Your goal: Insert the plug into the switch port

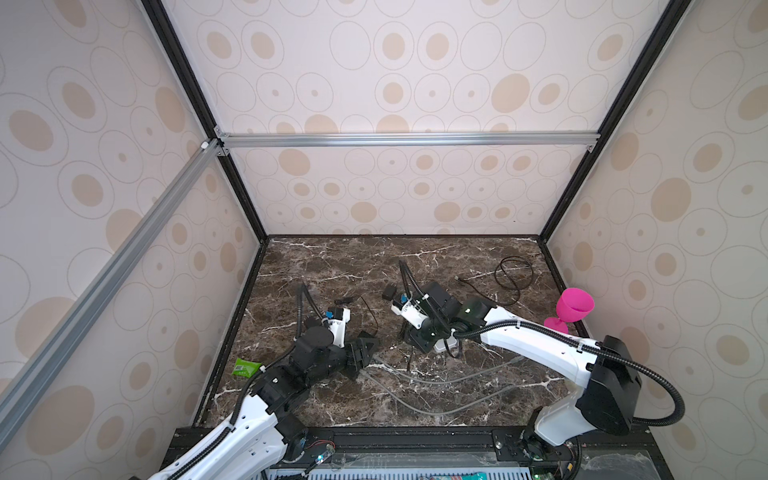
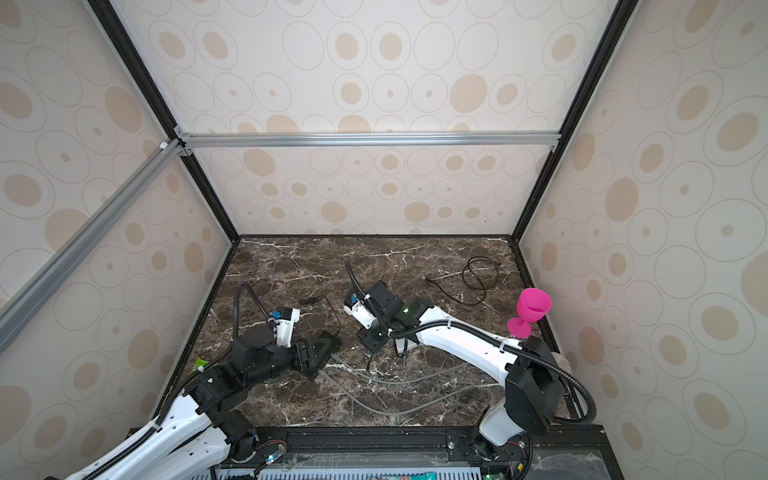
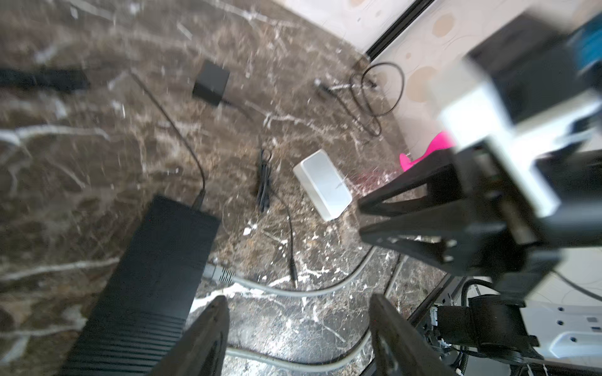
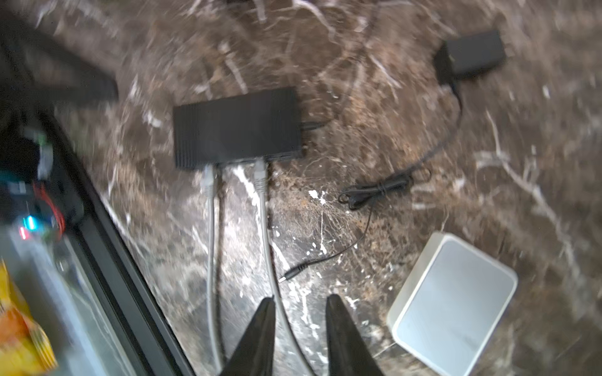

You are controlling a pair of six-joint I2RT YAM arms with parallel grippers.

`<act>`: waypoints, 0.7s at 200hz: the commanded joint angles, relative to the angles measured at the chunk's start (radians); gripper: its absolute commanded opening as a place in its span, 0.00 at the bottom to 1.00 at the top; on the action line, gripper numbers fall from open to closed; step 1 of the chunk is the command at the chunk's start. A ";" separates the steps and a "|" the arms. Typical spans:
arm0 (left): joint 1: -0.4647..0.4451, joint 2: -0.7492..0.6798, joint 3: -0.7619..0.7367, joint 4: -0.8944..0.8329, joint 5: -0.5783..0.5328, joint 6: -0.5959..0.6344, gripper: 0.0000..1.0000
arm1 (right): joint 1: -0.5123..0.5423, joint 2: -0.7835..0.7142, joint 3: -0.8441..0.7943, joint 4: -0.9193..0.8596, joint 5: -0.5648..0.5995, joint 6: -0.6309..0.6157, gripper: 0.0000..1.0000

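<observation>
**Plug lying loose on the desk; both grippers empty**

Switch (image 4: pixel 236 128): a black ribbed box lying flat about mid-desk (image 1: pixel 332 257), left of centre. Two grey cables (image 4: pixel 211 244) are seated side by side in ports on one long side. A thin black lead enters one short end.

Plug (image 4: pixel 291 271): a small barrel plug on a thin black cord. It lies loose on the marble, apart from the switch, between it and the white box (image 4: pixel 456 302). Its cord runs through a tied bundle to a black adapter (image 4: pixel 472 53) nearer the back edge.

Left gripper (image 3: pixel 298 298): jaws spread wide with nothing between them. It hangs just beside the switch's ribbed end. The plug lies just ahead of its fingertips, untouched.

Right gripper (image 4: pixel 299 298): jaws narrowly parted, gripping nothing. It hovers near the plug, which lies just ahead of its tips. One grey cable passes under the gap. Both wrist views are blurred, so I cannot tell whether it touches that cable.
</observation>
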 commanded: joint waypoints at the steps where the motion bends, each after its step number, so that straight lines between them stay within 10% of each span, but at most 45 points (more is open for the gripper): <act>1: 0.007 -0.098 0.143 -0.023 -0.071 0.137 0.71 | 0.000 0.047 0.005 -0.178 -0.148 -0.647 0.29; 29: 0.006 -0.186 0.250 -0.125 -0.159 0.261 0.76 | -0.001 0.116 0.014 -0.177 0.042 -0.956 0.26; 140: 0.007 -0.407 0.203 -0.172 -0.082 0.339 0.80 | 0.068 0.421 0.193 -0.208 0.242 -1.139 0.31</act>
